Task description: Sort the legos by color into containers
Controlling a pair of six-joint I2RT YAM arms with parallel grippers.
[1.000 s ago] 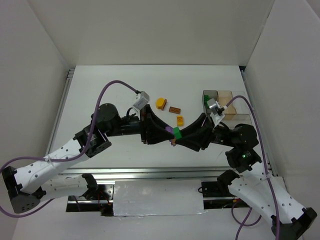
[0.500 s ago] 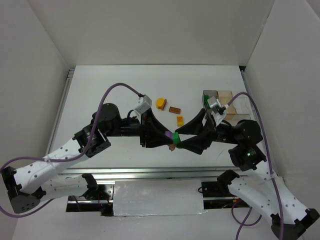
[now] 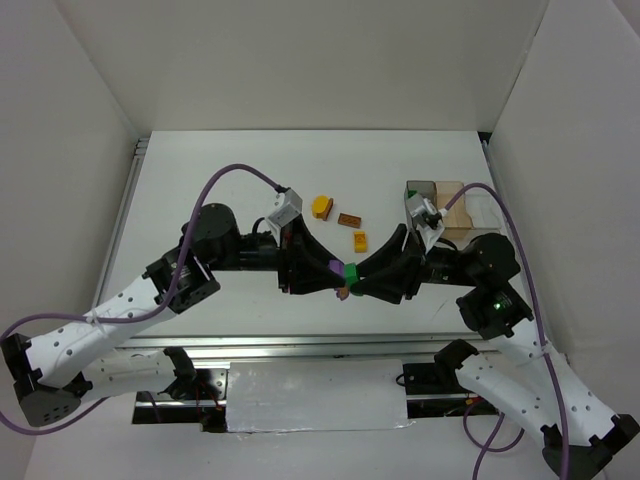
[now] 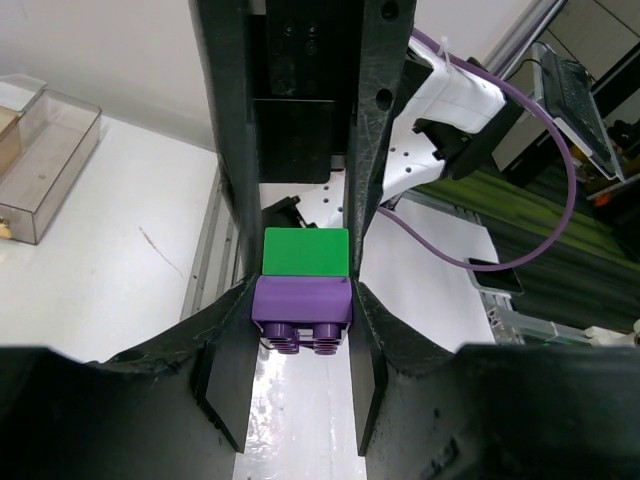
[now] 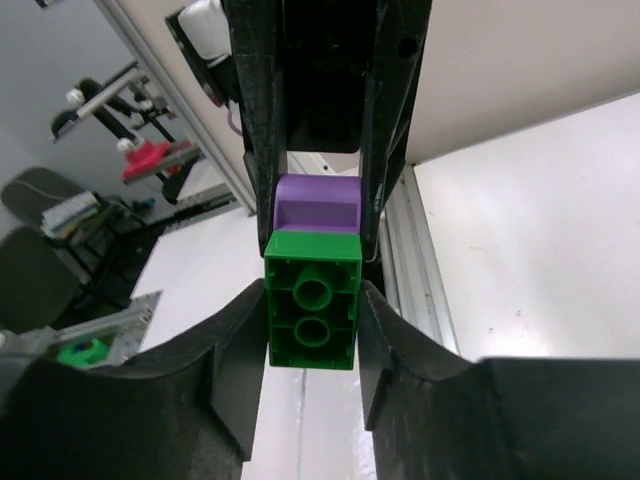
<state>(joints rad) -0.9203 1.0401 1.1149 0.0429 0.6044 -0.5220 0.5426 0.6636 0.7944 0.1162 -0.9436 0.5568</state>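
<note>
Left wrist view: the left hand (image 4: 300, 325) is clamped on a purple brick (image 4: 301, 310), studs toward the camera, with a green brick (image 4: 306, 252) joined to its far face. From the right wrist, the right hand (image 5: 313, 335) is seen pinched on that green brick from the opposite side. The two hands meet tip to tip with the stacked pair between them, apparently raised off the tabletop (image 3: 220, 170).

From overhead, three loose legos lie just beyond the joined hands: a rounded yellow-orange piece (image 3: 321, 206), a brown-orange brick (image 3: 349, 220) and a small yellow one (image 3: 360, 240). The containers (image 3: 450, 195) sit beyond the right hand, off to its outer side.

The step in hand looks like pulling the pair apart. The likely risk is that each hand holds only the narrow sides of its brick. A skewed rather than straight pull could twist a brick out of the grip and drop it, or leave both colours in one hand.
</note>
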